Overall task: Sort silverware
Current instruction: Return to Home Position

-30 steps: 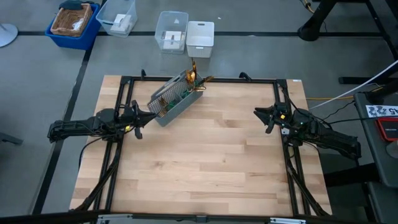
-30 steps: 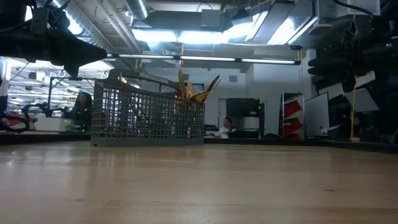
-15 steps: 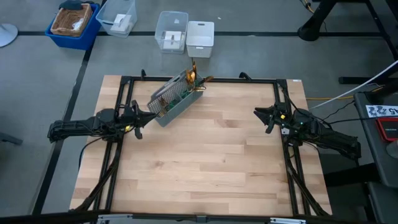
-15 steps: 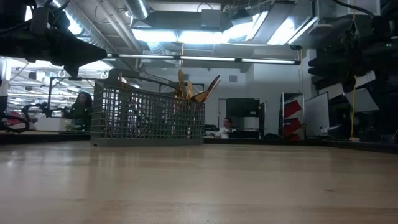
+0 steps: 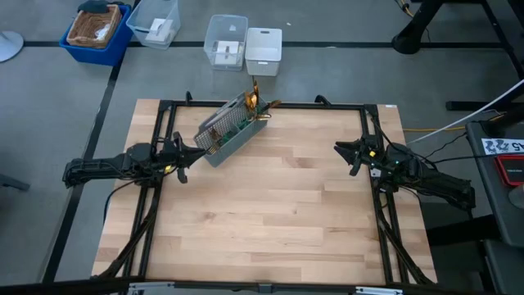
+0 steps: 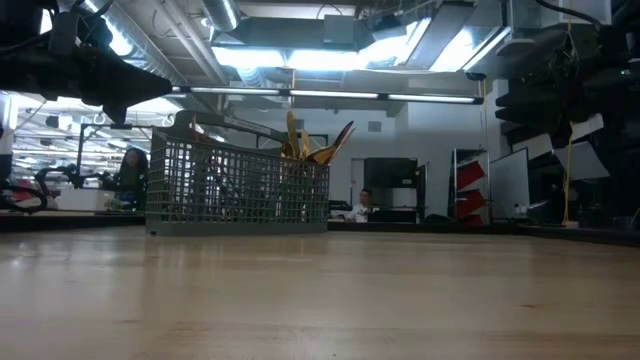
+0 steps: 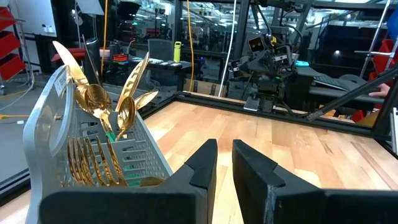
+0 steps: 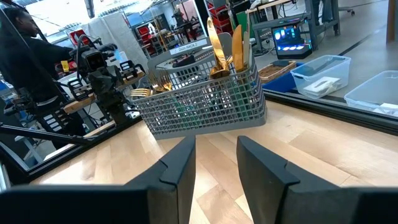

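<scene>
Inspecting the table [image 5: 270,221], we find the silverware [image 5: 255,102] standing in the grey caddy [image 5: 225,136] near the far edge; left claw [image 5: 195,153] at the left edge, right claw [image 5: 344,156] at the right edge, both apart.

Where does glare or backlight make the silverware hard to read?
Low view: ceiling lights glare behind the mesh caddy, leaving it and the silverware dark against them. Left wrist view: the gold heads catch bright highlights. High view: the table is evenly lit, no glare; the left gripper and right gripper wait at its sides. Right wrist view: the silverware reads clearly.
</scene>
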